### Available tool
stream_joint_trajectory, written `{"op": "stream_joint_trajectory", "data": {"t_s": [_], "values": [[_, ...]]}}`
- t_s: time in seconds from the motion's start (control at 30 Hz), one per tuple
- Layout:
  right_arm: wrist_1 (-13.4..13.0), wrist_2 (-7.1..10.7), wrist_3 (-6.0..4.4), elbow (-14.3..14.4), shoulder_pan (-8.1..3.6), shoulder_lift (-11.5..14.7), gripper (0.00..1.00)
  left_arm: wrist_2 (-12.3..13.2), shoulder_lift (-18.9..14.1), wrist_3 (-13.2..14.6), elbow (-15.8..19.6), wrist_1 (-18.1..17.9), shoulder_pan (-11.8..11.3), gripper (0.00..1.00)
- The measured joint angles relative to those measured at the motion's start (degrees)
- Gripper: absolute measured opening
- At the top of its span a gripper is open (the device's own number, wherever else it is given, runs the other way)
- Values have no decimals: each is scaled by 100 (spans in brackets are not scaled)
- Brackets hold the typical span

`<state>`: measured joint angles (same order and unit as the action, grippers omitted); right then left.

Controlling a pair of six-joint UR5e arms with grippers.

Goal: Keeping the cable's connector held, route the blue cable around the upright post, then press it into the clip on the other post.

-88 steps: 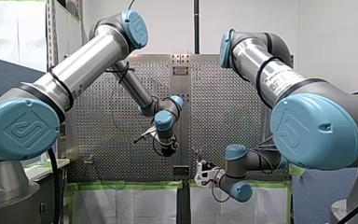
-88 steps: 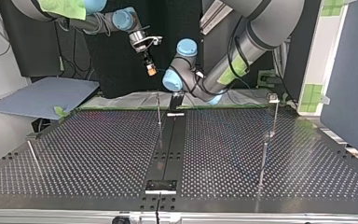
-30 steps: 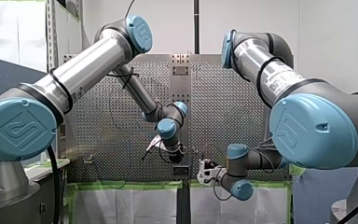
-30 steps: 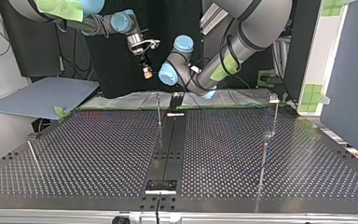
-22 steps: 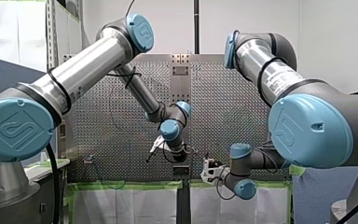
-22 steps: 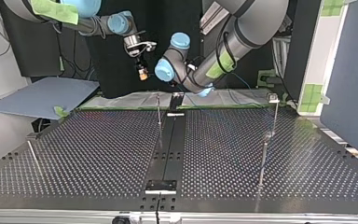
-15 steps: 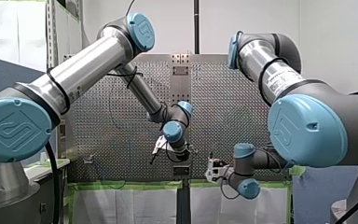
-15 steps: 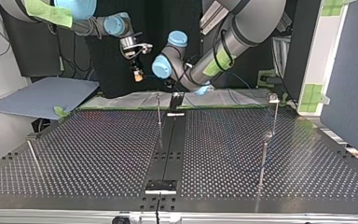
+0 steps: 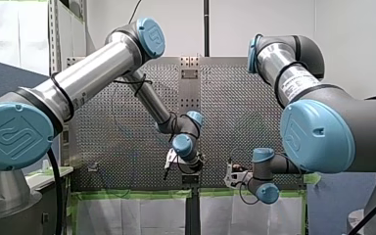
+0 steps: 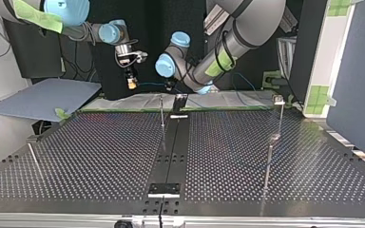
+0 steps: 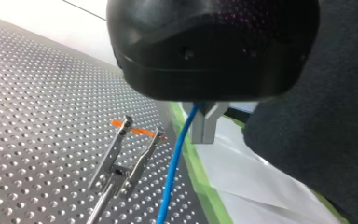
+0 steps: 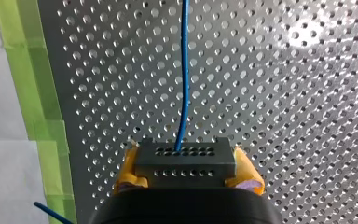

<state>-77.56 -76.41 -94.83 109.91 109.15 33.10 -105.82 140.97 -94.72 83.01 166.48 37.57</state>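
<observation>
**Over the table's far edge: cable in hand, routing not yet begun**

At the top view's far edge, by the arms, both claws hover above the table (image 10: 100,156) with the blue cable (image 11: 176,161) strung between them.

The right claw (image 12: 186,164) is clamped on the grey connector (image 12: 185,156), with its yellow pads (image 12: 127,163) pressed against the block's two sides. The cable leaves the connector's front and runs straight ahead over the perforated plate. So the "keep the connector held" part looks satisfied.

The left claw (image 11: 204,135) has its metal fingers pinched narrow around the cable partway along. From there the cable hangs down past the strip of green tape (image 11: 200,172).

Just beside that hanging length, but apart from it, stands the forked clip (image 11: 121,161) on its thin rod. An orange strip spans its prongs.

The top view shows the middle post (image 10: 162,111) and the right post (image 10: 279,114) standing bare, with no blue line seen wrapped around either. I cannot tell from that view which post carries the clip.

My reading is that only the grasping is done. Looping the cable around the post and pressing it into the clip are both left to do.
</observation>
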Motion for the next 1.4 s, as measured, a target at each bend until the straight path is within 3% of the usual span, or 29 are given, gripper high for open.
{"op": "stream_joint_trajectory", "data": {"t_s": [0.2,0.37,0.6,0.9,1.4], "values": [[245,83,68,-182,-126,0,0,30,27,-146,1,-337,-35,0],[343,143,96,-283,-207,0,0,13,28,-205,0,-459,-66,0],[535,169,218,-389,-295,1,0,-9,30,-238,0,-563,-119,0],[606,206,242,-492,-332,0,0,60,30,-266,-2,-639,-216,0],[774,302,319,-795,-339,0,0,478,229,-587,-2,-807,-383,0]]}}
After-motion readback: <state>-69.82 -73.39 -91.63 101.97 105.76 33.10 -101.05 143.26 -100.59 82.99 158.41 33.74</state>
